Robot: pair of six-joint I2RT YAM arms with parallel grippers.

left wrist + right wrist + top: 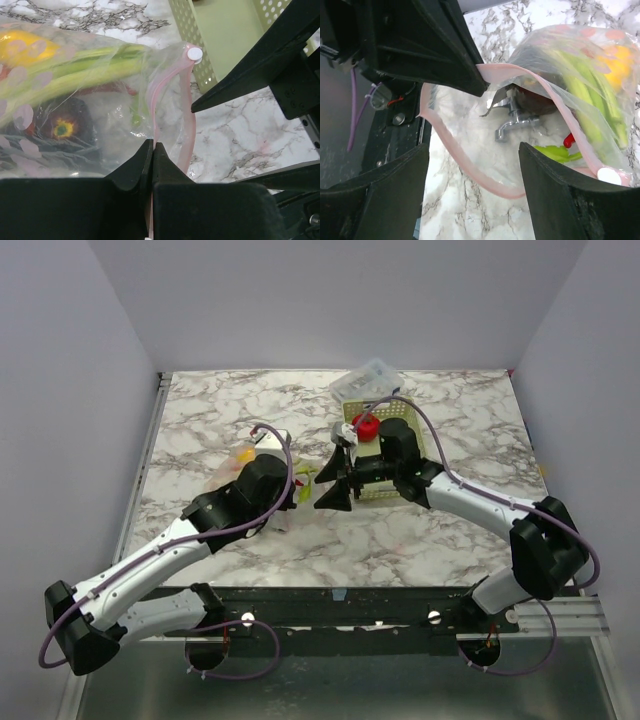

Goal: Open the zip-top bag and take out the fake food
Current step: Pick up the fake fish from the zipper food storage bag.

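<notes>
One zip-top bag (75, 150) lies left of the table's (480, 440) centre, holding one lemon (20, 47), one leek (75, 75), one beet (65, 127) and one chili (568, 140). The left gripper (152, 155) pinches its pink zip strip (187, 135). The right gripper (474, 150) stands spread astride that strip. One red fruit (366, 426) shows at one basket (395, 410).

The marbled tabletop (200, 430) is carrying the zip-top bag (90, 115) (clear, fake food (30, 45) showing inside) left of the middle; a green basket (392, 412) is standing just beside it, a clear box (368, 378) lying at its far end.
</notes>
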